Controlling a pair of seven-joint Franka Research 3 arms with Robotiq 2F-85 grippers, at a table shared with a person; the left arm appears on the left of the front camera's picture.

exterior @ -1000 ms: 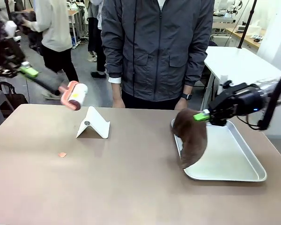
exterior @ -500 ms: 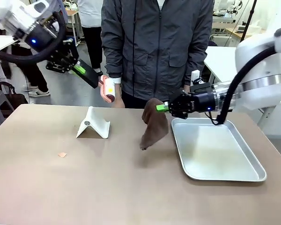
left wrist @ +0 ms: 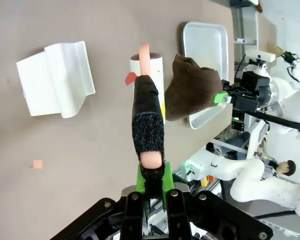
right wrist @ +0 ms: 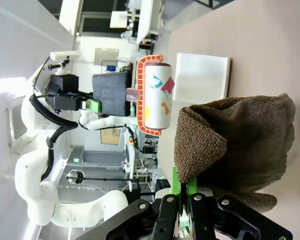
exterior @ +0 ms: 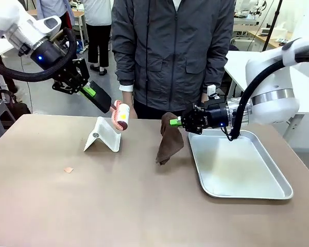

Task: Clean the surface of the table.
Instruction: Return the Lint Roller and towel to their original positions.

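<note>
Over on the left, the left gripper (exterior: 95, 95) is clamped on the handle of a lint roller (exterior: 120, 114), held aloft above the white stand (exterior: 103, 135), likely poised for the orange scrap (exterior: 68, 169) on the brown counter (exterior: 118, 206); the right gripper (exterior: 177, 122) pinches a brown cloth (exterior: 169, 145) by its top edge so it hangs free to wipe, beside the metal tray (exterior: 247, 191).

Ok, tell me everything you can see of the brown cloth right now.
The cloth is dark brown, with a nubby terry-like weave. The right gripper is shut on its top corner, so it hangs in limp folds and narrows towards its bottom end. It sits just left of the tray, over the table, near the far edge in front of the person. In the front view its lower tip is at or just above the tabletop; contact cannot be told. In the right wrist view it bunches over the green pads.
</note>
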